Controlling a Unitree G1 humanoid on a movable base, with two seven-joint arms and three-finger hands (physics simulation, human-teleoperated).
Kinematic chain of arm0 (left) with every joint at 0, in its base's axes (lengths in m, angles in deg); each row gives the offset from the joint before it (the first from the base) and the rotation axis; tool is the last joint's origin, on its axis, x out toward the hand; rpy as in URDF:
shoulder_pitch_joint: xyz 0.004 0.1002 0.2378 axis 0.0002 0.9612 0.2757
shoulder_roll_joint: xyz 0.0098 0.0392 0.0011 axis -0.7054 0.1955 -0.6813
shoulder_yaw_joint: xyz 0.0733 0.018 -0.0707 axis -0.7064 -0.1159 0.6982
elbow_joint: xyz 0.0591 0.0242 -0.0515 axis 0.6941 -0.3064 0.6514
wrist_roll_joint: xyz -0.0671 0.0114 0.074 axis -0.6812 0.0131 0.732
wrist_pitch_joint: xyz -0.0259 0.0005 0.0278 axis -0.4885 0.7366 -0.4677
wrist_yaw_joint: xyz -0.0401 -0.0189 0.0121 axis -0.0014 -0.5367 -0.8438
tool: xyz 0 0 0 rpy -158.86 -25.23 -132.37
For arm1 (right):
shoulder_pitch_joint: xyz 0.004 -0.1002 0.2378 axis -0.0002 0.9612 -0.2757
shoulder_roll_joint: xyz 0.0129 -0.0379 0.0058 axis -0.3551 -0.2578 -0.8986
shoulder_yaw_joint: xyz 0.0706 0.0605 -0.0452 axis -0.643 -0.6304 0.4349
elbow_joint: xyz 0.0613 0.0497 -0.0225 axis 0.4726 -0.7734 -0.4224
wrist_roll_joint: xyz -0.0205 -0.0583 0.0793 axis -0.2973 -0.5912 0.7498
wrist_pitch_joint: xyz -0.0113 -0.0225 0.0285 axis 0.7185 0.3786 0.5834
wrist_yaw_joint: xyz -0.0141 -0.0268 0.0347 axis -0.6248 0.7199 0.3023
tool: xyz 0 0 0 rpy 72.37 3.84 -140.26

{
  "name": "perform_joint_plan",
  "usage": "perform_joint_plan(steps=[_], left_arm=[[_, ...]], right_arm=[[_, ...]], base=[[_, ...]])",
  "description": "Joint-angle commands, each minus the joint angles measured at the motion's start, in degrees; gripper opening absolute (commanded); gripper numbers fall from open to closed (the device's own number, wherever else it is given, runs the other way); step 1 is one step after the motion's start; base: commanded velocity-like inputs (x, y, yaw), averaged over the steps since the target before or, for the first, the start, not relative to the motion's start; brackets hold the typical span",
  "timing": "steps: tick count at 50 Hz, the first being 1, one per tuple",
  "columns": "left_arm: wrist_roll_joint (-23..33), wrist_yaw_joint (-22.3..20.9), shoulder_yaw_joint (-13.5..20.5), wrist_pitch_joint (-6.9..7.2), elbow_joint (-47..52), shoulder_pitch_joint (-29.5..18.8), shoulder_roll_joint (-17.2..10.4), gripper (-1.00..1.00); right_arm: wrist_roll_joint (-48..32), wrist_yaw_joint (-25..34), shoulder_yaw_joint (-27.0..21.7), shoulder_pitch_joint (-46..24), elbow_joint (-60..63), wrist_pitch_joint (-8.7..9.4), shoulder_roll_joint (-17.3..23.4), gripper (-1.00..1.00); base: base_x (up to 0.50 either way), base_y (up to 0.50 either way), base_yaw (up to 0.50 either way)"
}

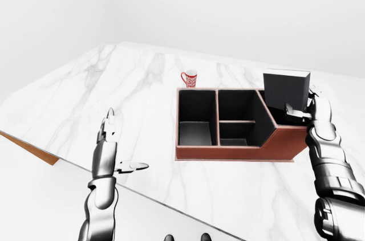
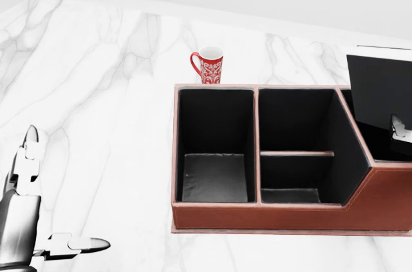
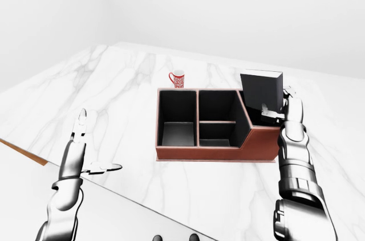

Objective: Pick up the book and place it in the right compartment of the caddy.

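The black book (image 1: 285,90) stands upright with its lower end inside the right compartment of the brown caddy (image 1: 239,151), and most of it rises above the rim. My right hand (image 1: 305,107) is shut on the book's right edge, with the thumb on its near face and the fingers behind it. In the head view only the book (image 2: 380,92) and a thumb tip show at the right edge. My left hand (image 1: 125,141) is open and empty, low at the left over the table's near edge, well apart from the caddy.
A red patterned mug (image 1: 189,78) stands just beyond the caddy's left compartment. The caddy's left and two middle compartments hold nothing. The marble table (image 1: 102,93) spreads wide to the left; its near edge (image 1: 28,148) runs diagonally at lower left.
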Motion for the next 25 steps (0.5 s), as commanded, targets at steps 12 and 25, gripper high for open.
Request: perform_joint_plan(steps=[12,25], left_arm=[[-0.7,-0.1,0.1,0.00,0.9,0.0,0.0,1.00],[-0.3,0.2,0.3,0.00,0.6,-0.1,-0.1,1.00]], right_arm=[[1.1,-2.0,-2.7,1.1,4.4,0.00,1.0,1.00],[0.5,-1.9,-3.1,1.7,7.4,0.00,0.3,1.00]], base=[[0.00,0.00,0.00],[0.00,0.00,0.00]])
